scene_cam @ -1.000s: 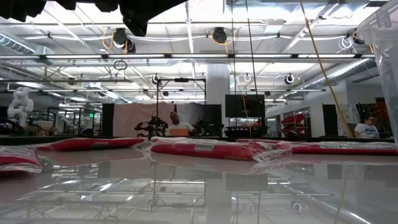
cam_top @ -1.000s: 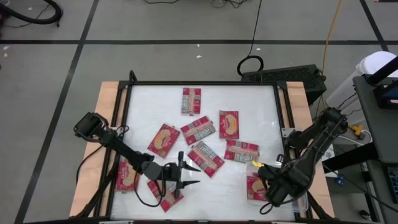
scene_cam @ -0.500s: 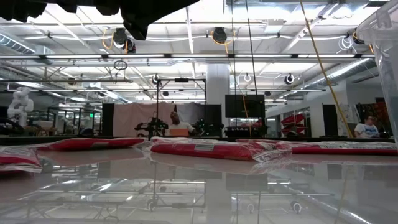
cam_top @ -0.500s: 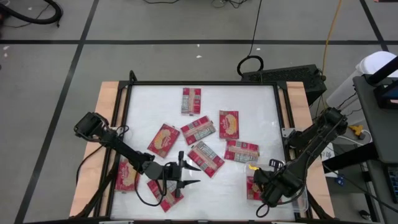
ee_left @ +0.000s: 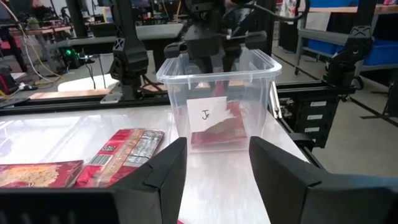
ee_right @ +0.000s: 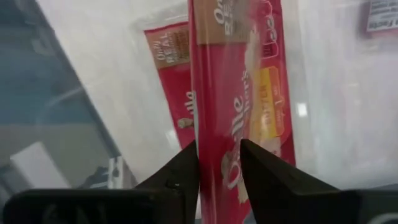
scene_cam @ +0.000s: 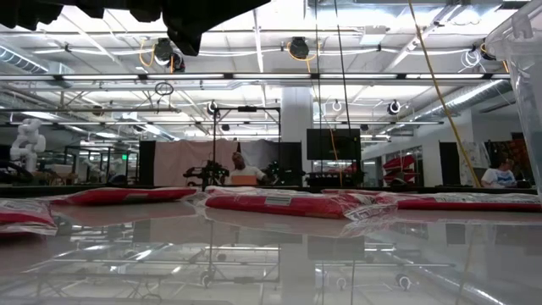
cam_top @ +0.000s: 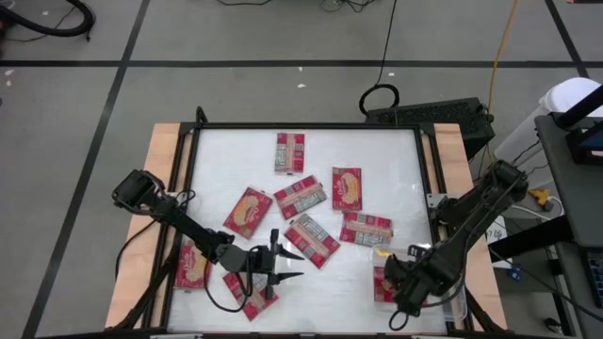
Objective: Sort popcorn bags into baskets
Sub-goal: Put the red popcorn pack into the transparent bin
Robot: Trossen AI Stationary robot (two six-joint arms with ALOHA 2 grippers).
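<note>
Your right pincer point(ee_right: 219, 163) is opening to let go of a red popcorn bag point(ee_right: 233, 93) standing edge-on at the clear basket point(ee_left: 217, 99); a second bag lies beneath, partly hidden. Your left pincer point(cam_top: 283, 264) waits spread wide and empty over the tabletop point(cam_top: 377, 160), just beside the loose bags

From my console the table point(scene_cam: 254, 263) looks like a smooth, glossy white sheet that mirrors the ceiling lights, edged with bare pale wood point(cam_top: 162, 151) at nine and three o'clock. The popcorn bags point(scene_cam: 279, 203) read as shiny red plastic film that crinkles at the seams. The basket point(ee_left: 217, 93) is clear, smooth plastic with a matt white paper label point(ee_left: 207, 113), and my left gripper point(ee_left: 214, 180) has matt black plastic fingers point(ee_left: 158, 180).
</note>
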